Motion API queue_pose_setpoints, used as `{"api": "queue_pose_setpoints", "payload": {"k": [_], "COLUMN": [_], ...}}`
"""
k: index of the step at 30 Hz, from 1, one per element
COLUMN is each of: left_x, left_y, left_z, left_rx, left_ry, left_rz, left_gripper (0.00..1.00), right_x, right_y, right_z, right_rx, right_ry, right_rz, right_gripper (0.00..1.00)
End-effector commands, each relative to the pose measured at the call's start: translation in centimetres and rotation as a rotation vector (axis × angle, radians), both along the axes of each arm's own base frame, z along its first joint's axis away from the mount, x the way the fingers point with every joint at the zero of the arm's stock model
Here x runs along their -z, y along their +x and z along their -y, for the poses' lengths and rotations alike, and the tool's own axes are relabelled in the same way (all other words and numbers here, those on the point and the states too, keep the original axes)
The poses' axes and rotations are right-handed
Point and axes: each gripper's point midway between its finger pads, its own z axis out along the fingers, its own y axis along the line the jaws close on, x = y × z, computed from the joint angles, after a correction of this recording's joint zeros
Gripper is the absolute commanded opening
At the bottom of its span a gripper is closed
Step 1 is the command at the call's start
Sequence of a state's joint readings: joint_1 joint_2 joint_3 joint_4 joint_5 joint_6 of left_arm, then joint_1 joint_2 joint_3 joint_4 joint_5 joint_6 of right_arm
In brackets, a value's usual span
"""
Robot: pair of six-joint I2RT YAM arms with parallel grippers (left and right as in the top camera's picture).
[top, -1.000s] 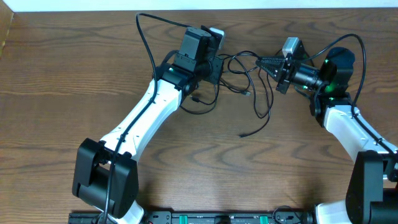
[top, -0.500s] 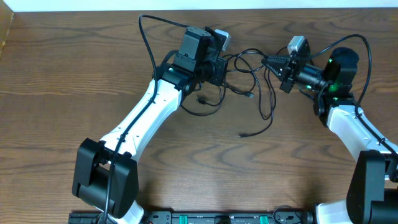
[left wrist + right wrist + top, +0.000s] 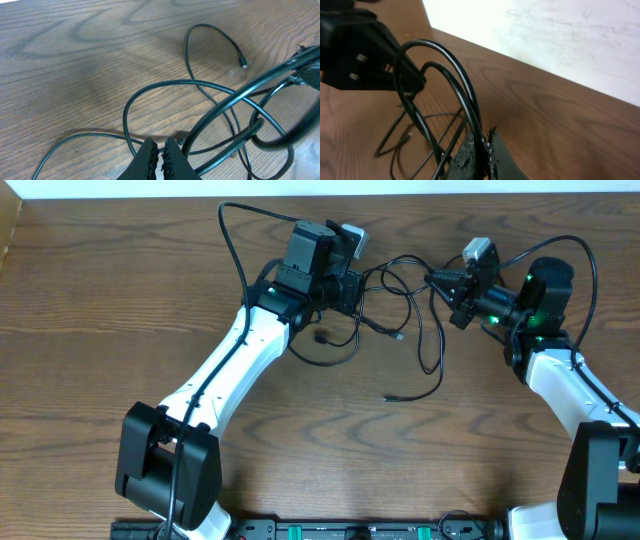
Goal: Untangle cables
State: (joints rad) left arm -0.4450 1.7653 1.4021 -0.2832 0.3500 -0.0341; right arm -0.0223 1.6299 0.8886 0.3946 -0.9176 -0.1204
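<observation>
Right pincer pulled back rightward, cables strung from it to left pincer, both pinching strands

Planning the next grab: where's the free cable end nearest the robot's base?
Overhead view: the free cable end lies on the table, roughly mid-width, on the base side of the looped cables.

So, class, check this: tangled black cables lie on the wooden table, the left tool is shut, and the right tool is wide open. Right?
Not quite. The right tool is shut, pinching the black cables, as the right wrist view shows. The rest stands: the cables are tangled on the wooden table, and the left tool is shut.
</observation>
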Motion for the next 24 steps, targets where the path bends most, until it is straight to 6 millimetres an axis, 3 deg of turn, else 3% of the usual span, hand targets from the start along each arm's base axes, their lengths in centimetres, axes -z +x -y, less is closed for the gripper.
{"api": "queue_pose_setpoints", "payload": {"k": [1, 8, 17, 24], "left_x": [-1.7, -2.3, -2.5, -2.7], "left_y": [0.2, 0.6, -0.6, -0.7], "left_z": [-0.1, 0.3, 2.6, 2.9], "left_rx": [-0.014, -0.065, -0.013, -0.007], "left_ry": [-0.031, -0.097, -0.102, -0.105], "left_rz": [0.025, 0.005, 0.015, 0.020], "left_gripper": [0.08, 0.08, 0.08, 0.08], "right_x": [0.2, 0.5, 0.2, 0.2], "right_y": [0.6, 0.5, -0.2, -0.3], "right_z": [0.6, 0.5, -0.1, -0.4], "right_rx": [0.038, 0.037, -0.011, -0.018], "right_ry": [-0.020, -0.020, -0.001, -0.001], "right_rz": [0.005, -0.013, -0.015, -0.015], "right_gripper": [0.01, 0.01, 0.01, 0.01]}}
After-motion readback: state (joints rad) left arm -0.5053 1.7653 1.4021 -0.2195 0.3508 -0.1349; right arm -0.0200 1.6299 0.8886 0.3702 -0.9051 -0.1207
